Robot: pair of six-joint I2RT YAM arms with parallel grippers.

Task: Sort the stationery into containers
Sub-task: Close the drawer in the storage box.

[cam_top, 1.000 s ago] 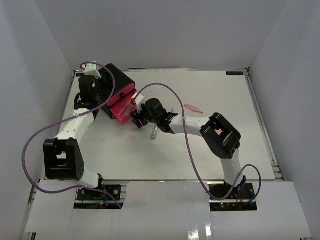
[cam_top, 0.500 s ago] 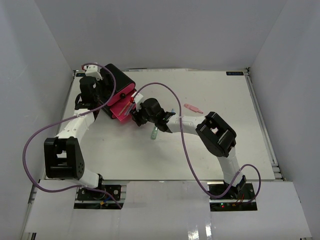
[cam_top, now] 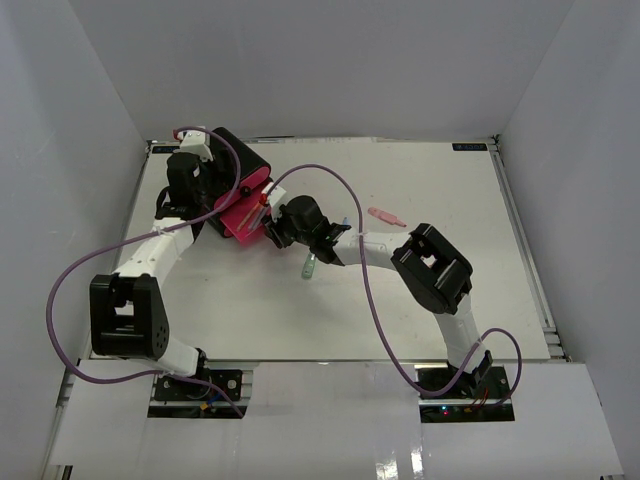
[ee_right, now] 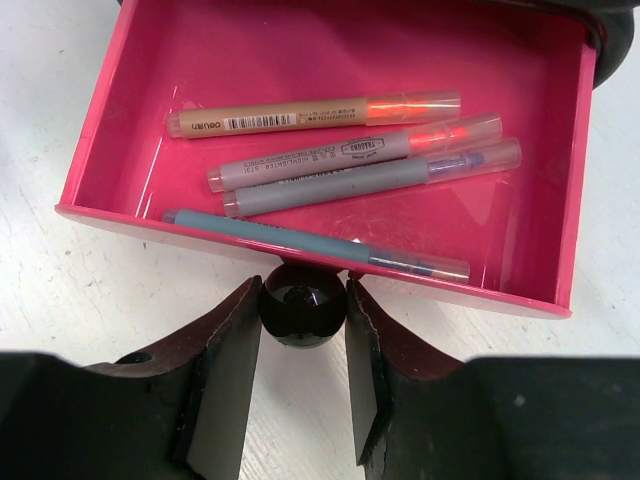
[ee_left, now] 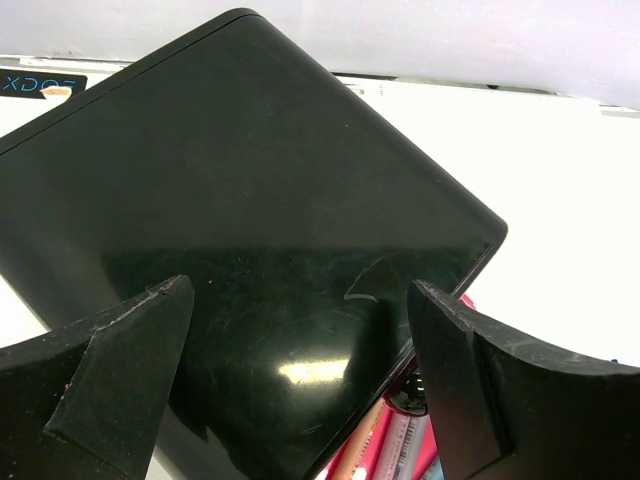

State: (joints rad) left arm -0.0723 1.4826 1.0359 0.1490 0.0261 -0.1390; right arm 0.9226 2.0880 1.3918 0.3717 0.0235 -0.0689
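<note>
Right tool (ee_right: 304, 312) grips the drawer knob (ee_right: 304, 303); wrist view alone reveals four pens (ee_right: 340, 183).

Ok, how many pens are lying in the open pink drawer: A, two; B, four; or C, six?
B: the right wrist view shows four pens lying roughly side by side along the floor of the pink drawer.

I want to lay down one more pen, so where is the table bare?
Bare: the wide right part of the table beyond the pink pen, and the near strip between the arms. Crowded: around the open drawer, where the right gripper clasps its knob near the green pen.
</note>
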